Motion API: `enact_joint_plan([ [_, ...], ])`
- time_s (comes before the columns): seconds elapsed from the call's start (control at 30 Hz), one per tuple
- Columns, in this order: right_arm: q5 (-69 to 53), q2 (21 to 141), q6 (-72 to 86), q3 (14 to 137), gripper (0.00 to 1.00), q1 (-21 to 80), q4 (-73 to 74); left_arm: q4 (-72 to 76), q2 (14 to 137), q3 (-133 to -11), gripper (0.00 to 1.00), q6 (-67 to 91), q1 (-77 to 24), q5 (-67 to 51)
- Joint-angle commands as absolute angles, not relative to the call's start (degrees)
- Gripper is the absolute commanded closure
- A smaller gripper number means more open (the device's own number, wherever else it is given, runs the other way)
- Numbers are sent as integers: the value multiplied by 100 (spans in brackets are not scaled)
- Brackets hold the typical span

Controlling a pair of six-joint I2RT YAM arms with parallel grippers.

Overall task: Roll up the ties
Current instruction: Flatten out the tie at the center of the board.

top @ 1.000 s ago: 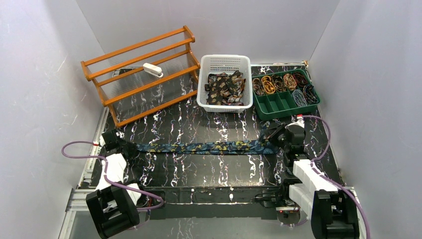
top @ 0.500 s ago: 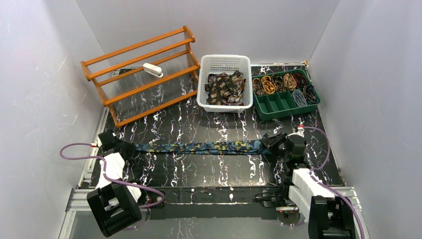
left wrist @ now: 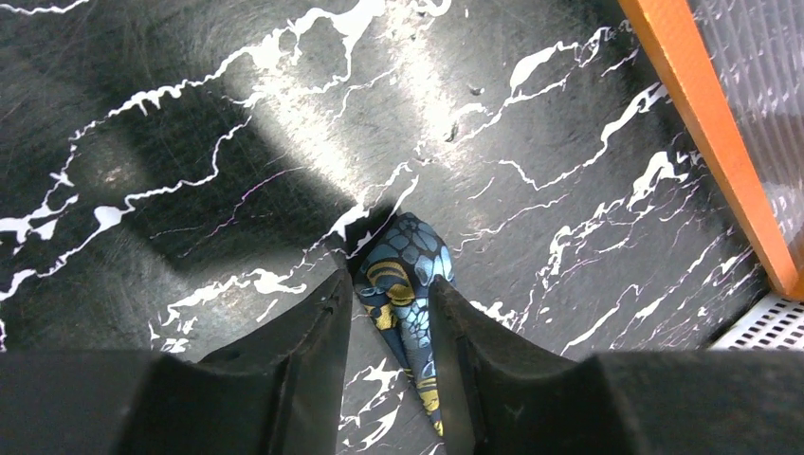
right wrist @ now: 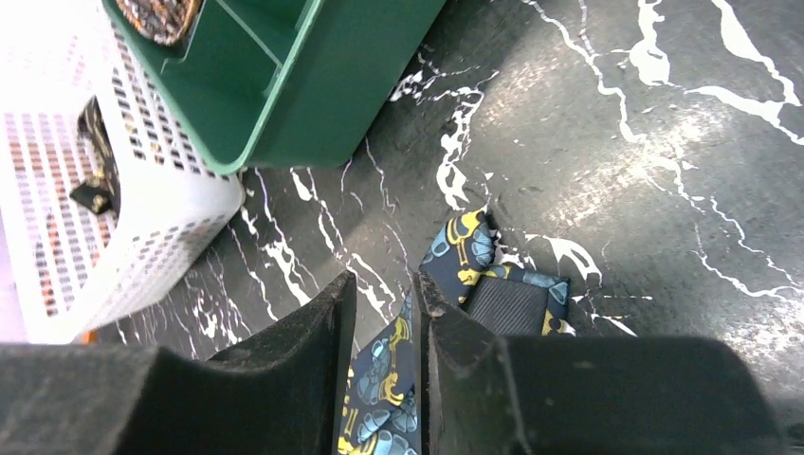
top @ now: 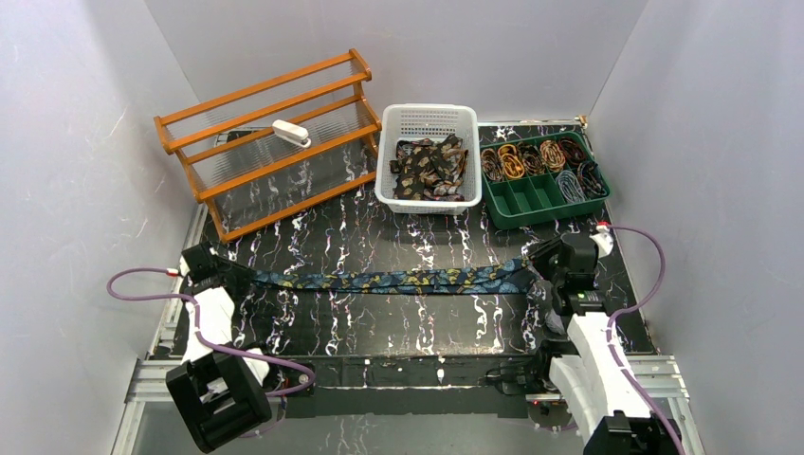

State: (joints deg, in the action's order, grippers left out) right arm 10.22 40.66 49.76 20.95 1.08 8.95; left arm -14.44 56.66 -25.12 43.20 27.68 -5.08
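A dark blue tie (top: 398, 280) with teal and gold paisley lies stretched left to right across the black marbled table. My left gripper (top: 230, 275) is open around its narrow end; in the left wrist view that tip (left wrist: 406, 270) pokes out between the fingers of the left gripper (left wrist: 391, 303). My right gripper (top: 542, 266) is partly open over the wide end. In the right wrist view the right gripper's fingers are apart above the tie (right wrist: 384, 379), and the tip is folded over, showing dark lining (right wrist: 507, 303).
A white basket (top: 427, 111) at the back centre holds several brown paisley ties (top: 431, 169). A green compartment tray (top: 526, 194) to its right holds coiled cords (top: 531, 156). An orange wooden rack (top: 275, 133) with a white object (top: 291, 134) stands back left.
My right gripper has moved right and away from the bases. My left gripper has shifted slightly left and back. The tie is now pulled straighter.
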Motion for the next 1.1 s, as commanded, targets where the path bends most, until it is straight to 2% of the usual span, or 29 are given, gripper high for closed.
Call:
enact_joint_plan([
  [0.0, 275, 4092, 4299, 2163, 62, 79, 573, -1764, 5514, -2684, 60, 4261, 2821, -404],
  [0.1, -563, 4502, 4024, 2319, 54, 79, 216, -1902, 5472, -2772, 56, 4233, 2821, -399],
  [0.2, -261, 5268, 3739, 2818, 39, 79, 725, -2061, 5411, -2869, 46, 4182, 2824, -386],
  [0.4, 458, 6770, 3222, 3638, 33, 79, 1343, -2310, 5204, -3033, 29, 4188, 2830, -313],
  [0.6, 487, 7561, 3146, 3954, 33, 67, 1339, -2427, 4971, -3044, 26, 4095, 2828, -553],
  [0.83, 427, 7825, 3120, 3819, 41, 56, 1262, -2297, 4668, -2942, 23, 4029, 2828, -1425],
  [0.93, 376, 7826, 3095, 3759, 56, 63, 1218, -2065, 4579, -2832, 19, 4094, 2821, -1947],
  [1.07, 341, 7882, 3048, 3771, 64, 61, 1263, -1913, 4485, -2652, 18, 4086, 2817, -2305],
])
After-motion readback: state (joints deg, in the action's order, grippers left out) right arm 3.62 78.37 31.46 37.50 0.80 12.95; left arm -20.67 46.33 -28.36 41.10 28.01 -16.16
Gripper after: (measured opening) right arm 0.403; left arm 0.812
